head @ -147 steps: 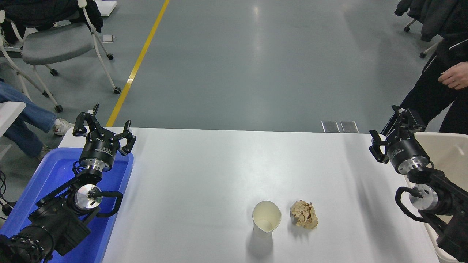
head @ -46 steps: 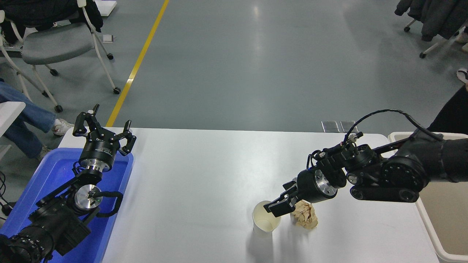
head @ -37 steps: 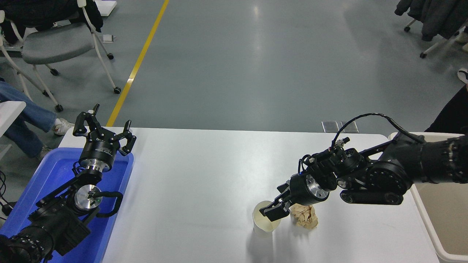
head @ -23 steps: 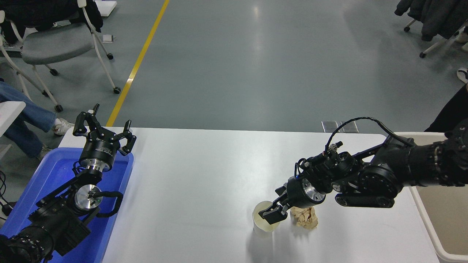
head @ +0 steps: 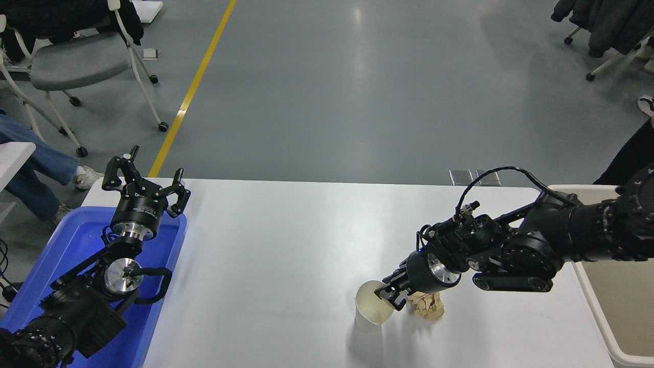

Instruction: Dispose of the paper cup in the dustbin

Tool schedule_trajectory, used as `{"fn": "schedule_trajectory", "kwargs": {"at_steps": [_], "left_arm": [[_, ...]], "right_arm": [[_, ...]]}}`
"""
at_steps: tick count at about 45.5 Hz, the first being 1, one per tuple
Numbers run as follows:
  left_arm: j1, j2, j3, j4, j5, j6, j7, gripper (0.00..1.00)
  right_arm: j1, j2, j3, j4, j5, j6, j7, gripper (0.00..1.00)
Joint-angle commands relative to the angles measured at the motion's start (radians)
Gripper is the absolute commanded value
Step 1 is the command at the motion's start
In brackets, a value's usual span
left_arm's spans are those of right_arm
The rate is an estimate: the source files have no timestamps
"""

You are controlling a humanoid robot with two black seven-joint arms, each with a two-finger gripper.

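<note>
Right gripper (head: 390, 298) had clenched on the paper cup's (head: 372, 307) right rim; cup stood near the table's (head: 286, 245) front, brown paper ball (head: 428, 305) just beside. Dustbin (head: 603, 327) at right edge. Left gripper (head: 145, 187) parked over the blue bin (head: 61, 245), fingers spread.

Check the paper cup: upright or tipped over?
Upright, leaning slightly. The paper cup stands on the table, mouth up, with the right gripper at its rim.

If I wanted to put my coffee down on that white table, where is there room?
The widest bare stretch of the table runs from the blue bin at the left to the paper cup. The far strip along the back edge is bare too. It is crowded near the front right: the right gripper at the cup's rim, the brown paper ball, then the dustbin.
</note>
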Motion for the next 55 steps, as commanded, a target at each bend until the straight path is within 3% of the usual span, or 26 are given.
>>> {"fn": "schedule_trajectory", "kwargs": {"at_steps": [1, 16, 23, 31, 40, 55], "left_arm": [[0.000, 0.000, 0.000, 0.000, 0.000, 0.000, 0.000, 1.00], [0.000, 0.000, 0.000, 0.000, 0.000, 0.000, 0.000, 1.00], [0.000, 0.000, 0.000, 0.000, 0.000, 0.000, 0.000, 1.00], [0.000, 0.000, 0.000, 0.000, 0.000, 0.000, 0.000, 1.00], [0.000, 0.000, 0.000, 0.000, 0.000, 0.000, 0.000, 1.00], [0.000, 0.000, 0.000, 0.000, 0.000, 0.000, 0.000, 1.00]], "right_arm": [[0.013, 0.003, -0.007, 0.001, 0.004, 0.000, 0.000, 0.00], [0.025, -0.002, -0.008, 0.002, 0.010, 0.006, 0.023, 0.00], [0.062, -0.010, -0.010, 0.001, 0.013, 0.022, 0.146, 0.00], [0.137, -0.039, -0.008, 0.001, 0.035, 0.031, 0.166, 0.00], [0.292, -0.092, -0.013, 0.013, 0.150, 0.133, 0.161, 0.00], [0.487, -0.145, -0.001, 0.045, 0.154, 0.313, 0.161, 0.00]]}}
